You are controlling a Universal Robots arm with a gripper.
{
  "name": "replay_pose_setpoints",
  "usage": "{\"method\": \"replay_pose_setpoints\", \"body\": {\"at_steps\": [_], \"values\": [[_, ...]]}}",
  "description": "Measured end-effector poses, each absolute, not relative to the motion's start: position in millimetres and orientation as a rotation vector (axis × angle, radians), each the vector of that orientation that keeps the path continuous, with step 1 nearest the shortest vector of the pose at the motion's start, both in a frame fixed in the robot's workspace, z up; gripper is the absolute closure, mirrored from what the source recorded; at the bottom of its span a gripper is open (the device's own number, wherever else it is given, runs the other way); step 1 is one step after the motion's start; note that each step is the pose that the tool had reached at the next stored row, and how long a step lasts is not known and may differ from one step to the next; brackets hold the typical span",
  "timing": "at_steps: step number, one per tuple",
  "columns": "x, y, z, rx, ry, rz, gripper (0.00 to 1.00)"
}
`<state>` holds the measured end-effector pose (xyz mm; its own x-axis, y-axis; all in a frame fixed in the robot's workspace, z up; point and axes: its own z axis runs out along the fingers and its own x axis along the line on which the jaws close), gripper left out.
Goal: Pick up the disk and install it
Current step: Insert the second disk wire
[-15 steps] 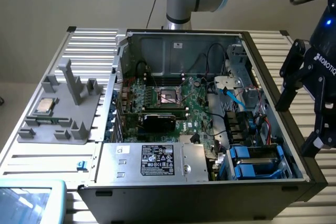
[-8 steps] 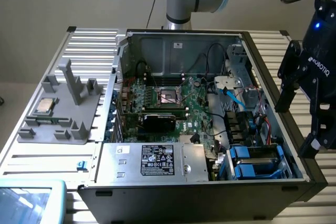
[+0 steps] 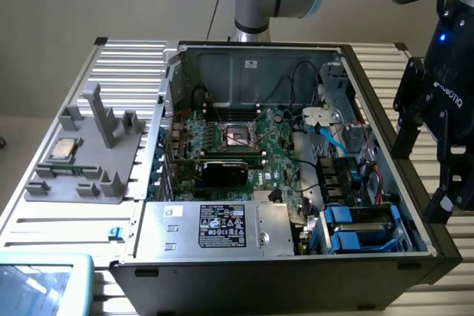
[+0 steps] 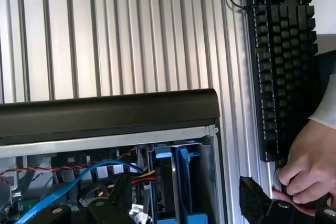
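The gripper [image 3: 444, 183] is wide open and holds nothing, waiting clear of the disk [image 3: 359, 227] in its blue bay, so moving to it seems the step now.

The gripper [image 3: 444, 183] is running off the exterior view's right edge. The disk [image 4: 176, 187] is showing just blue rails, its label hidden in the case [image 4: 105, 111].

place: robotics lab | evidence: opened computer case [image 3: 296, 271] on slatted aluminium bench [image 3: 126, 61]; keyboard [image 4: 283, 61]
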<state>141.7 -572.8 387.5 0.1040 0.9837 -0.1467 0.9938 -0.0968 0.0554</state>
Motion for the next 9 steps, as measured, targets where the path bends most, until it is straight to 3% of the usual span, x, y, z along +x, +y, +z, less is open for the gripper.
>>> {"method": "replay_pose_setpoints", "body": {"at_steps": [9], "values": [[138.6, -572.4, 387.5, 2.244, 1.988, -0.106, 0.1]]}}
